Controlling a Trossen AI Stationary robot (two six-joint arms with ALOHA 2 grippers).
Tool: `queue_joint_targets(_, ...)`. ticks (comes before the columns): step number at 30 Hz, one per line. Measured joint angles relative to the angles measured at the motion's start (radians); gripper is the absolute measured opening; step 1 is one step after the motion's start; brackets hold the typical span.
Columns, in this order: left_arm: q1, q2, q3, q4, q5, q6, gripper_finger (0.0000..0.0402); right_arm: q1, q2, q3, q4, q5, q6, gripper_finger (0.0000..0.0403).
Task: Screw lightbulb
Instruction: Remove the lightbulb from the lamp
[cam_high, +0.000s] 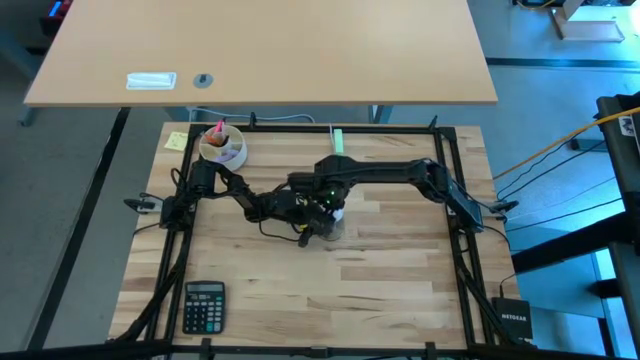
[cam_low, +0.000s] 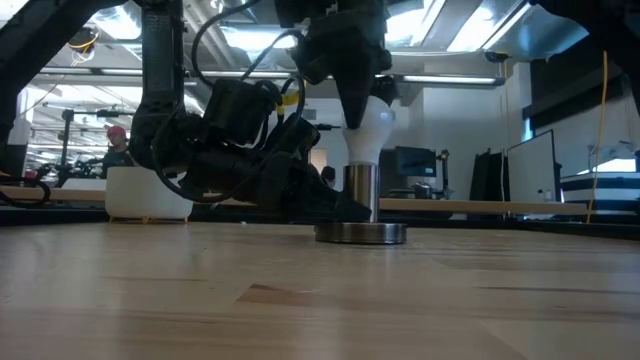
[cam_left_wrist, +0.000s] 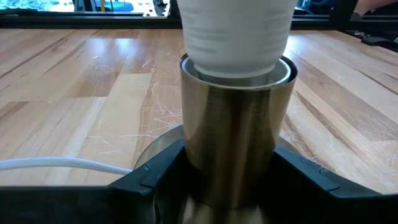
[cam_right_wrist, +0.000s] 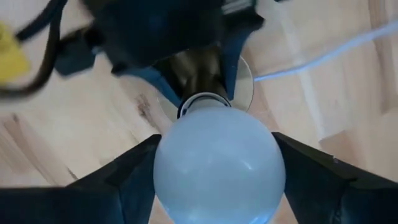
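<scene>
Two grips going at once: my left fingers (cam_left_wrist: 227, 186) are pinching the metal socket (cam_left_wrist: 235, 130) down on the counter (cam_left_wrist: 74, 93), my right fingers (cam_right_wrist: 217, 180) straddle the lightbulb (cam_right_wrist: 217, 165), which sits upright in the socket mouth. Can't tell if the right ones are actually pressing the glass. If they slip, it just spins; if I tilt, the thread could cross or the socket could tip.

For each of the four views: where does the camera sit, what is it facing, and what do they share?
High: overhead, straight down on the table; both arms meet mid-table.
Low: table height, level; right claw on the lightbulb, standing in the socket.
Left wrist: low; left claw around the socket.
Right wrist: looking down; right claw flanks the lightbulb.
All four share bulb and socket.
</scene>
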Motion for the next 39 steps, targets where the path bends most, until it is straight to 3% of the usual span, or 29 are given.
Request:
queue_joint_targets(6, 0.000, 0.000, 0.000, 0.000, 0.000, -0.007, 0.0191, 0.002, 0.000, 0.001, -0.007, 0.014, -0.345, 0.0290)
queue_joint_targets(17, 0.000, 0.000, 0.000, 0.000, 0.000, 0.004, 0.0192, 0.079, 0.000, 0.000, 0.025, 0.148, -1.000, 0.0296)
queue_joint_targets(24, 0.000, 0.000, -0.001, 0.000, 0.001, 0.007, 0.0192, 0.093, 0.000, 0.000, 0.044, 0.161, -0.892, 0.0307)
queue_joint_targets(32, 0.000, 0.000, -0.001, 0.000, 0.000, -0.001, 0.0192, 0.093, 0.000, 0.000, 0.017, 0.193, -0.783, 0.0361)
queue_joint_targets(39, 0.000, 0.000, -0.001, 0.000, 0.000, -0.019, 0.0192, 0.092, -0.009, 0.106, -0.056, 0.125, -0.542, 0.0383)
